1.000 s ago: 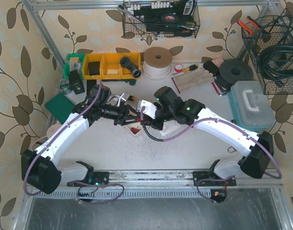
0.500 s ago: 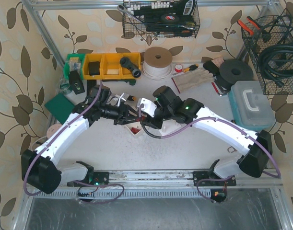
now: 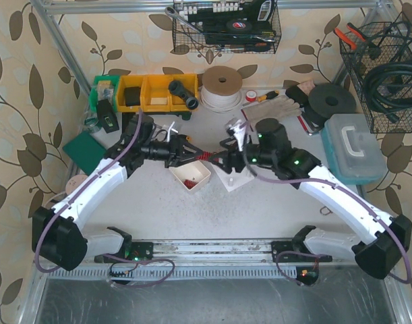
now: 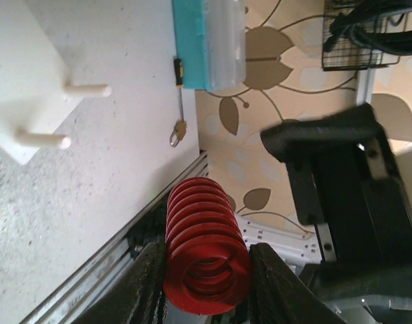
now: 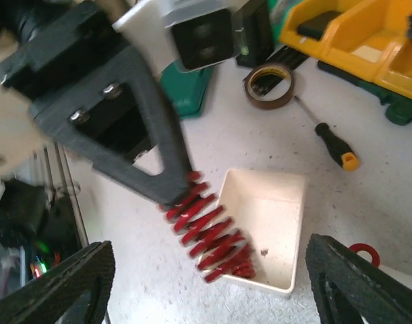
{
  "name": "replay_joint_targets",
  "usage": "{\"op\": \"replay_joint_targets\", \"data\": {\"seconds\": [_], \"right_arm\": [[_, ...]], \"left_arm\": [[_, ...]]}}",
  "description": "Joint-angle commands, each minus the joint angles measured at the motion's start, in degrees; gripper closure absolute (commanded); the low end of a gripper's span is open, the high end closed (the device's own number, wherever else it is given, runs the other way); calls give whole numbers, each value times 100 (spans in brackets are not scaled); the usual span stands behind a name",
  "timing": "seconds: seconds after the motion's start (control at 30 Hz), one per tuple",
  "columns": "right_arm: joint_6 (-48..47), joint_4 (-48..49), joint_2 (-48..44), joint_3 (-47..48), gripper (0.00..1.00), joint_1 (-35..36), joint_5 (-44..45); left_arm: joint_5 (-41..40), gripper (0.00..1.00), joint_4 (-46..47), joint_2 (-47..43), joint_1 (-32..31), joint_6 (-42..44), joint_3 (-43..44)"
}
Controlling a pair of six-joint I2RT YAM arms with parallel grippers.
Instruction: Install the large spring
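Observation:
The large red spring [image 3: 204, 157] hangs in the air over the table's middle, and my left gripper [image 3: 194, 154] is shut on one end of it. In the left wrist view the spring [image 4: 206, 250] sits squeezed between both fingers [image 4: 148, 287]. My right gripper [image 3: 224, 156] stands open around the spring's free end, not touching it. Its fingers [image 5: 57, 283] are spread wide in the right wrist view, with the spring [image 5: 209, 233] between and beyond them. A white block [image 4: 23, 81] carries two pegs [image 4: 87, 90]; it lies on the table past the spring.
A small white tray [image 3: 190, 177] with little red parts sits below the spring. Behind are yellow bins [image 3: 152, 93], a screwdriver [image 5: 334, 145], a tape roll [image 5: 270, 84] and a cord spool [image 3: 222, 86]. A teal box [image 3: 350, 150] stands at the right.
The right gripper opened and drew back to the right, off the spring. The left gripper closed on the spring and hardly moved.

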Motion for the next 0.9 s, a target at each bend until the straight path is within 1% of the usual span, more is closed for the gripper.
{"op": "replay_joint_targets", "data": {"seconds": [0.0,0.07,0.17,0.27,0.37,0.43,0.53,0.63,0.73,0.87], "right_arm": [[2220,1404,-262,-601,24,-879,-1357],[3097,2194,-346,-931,26,-1296,-1839],[4150,2991,-277,-1194,28,-1669,-2493],[5076,3640,-92,-1324,29,-1817,-2825],[5986,4506,144,-1537,27,-1852,-3000],[6238,4594,239,-1563,25,-1852,-3039],[6154,4272,284,-1583,23,-1858,-2991],[6332,4315,352,-1636,23,-1857,-2955],[6745,4802,458,-1742,24,-1854,-2954],[7264,5503,614,-1794,30,-1856,-2991]], "left_arm": [[181,100,1526,-54,-32,-843,-137],[181,100,2003,-43,-32,-1151,-267],[164,100,2876,-25,-41,-1684,-495],[151,100,3644,-10,-66,-2117,-677],[118,100,3997,35,-118,-2295,-730],[76,100,4233,56,-148,-2422,-763],[20,100,4655,82,-172,-2652,-820],[14,100,4836,102,-202,-2742,-813],[6,100,4909,119,-240,-2767,-793],[-26,100,5035,156,-276,-2828,-785]]}}
